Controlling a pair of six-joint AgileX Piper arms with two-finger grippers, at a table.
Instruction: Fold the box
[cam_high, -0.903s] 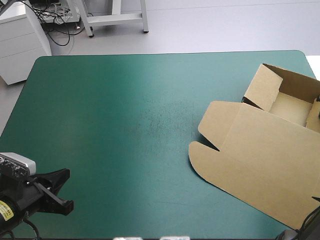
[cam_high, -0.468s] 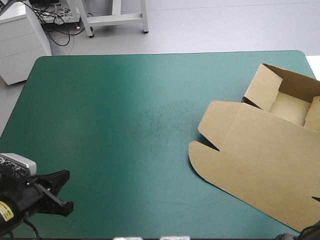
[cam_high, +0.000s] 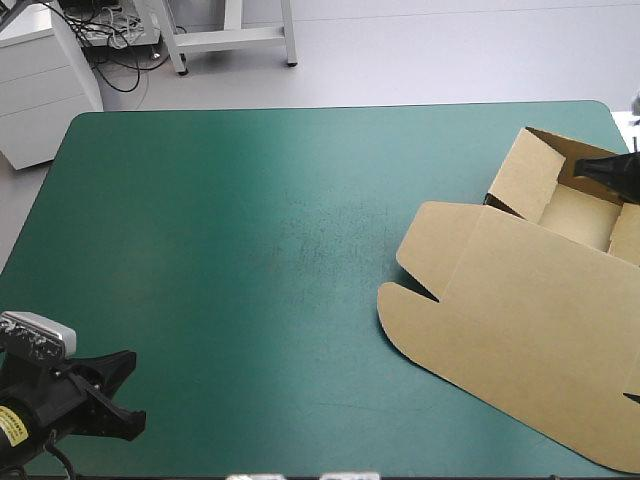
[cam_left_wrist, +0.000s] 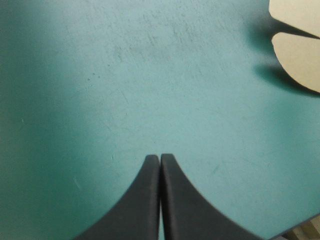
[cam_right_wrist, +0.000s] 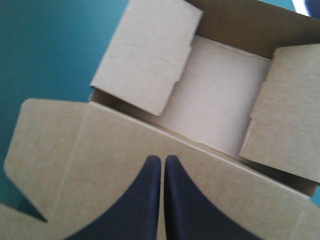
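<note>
The brown box (cam_high: 520, 310) lies at the table's right side as an open tray (cam_high: 578, 212) with raised walls and its lid spread flat toward the front. My right gripper (cam_high: 590, 167) comes in from the right edge above the tray's far wall. It is shut and holds nothing. In the right wrist view its black fingers (cam_right_wrist: 160, 160) meet in one arch over the box (cam_right_wrist: 215, 105), pointed at the line where lid and tray join. My left gripper (cam_high: 120, 392) is at the front left corner, shut and empty, over bare teal-green cover (cam_left_wrist: 150, 90).
Two rounded lid flaps (cam_left_wrist: 300, 55) show far ahead of the left gripper. The tray's left side flap (cam_high: 525, 172) is folded inward. The table's right edge runs close behind the tray.
The right gripper, earlier barely showing at the front right corner, has swung to above the tray's far wall and is shut. The left arm has dropped slightly toward the front edge.
</note>
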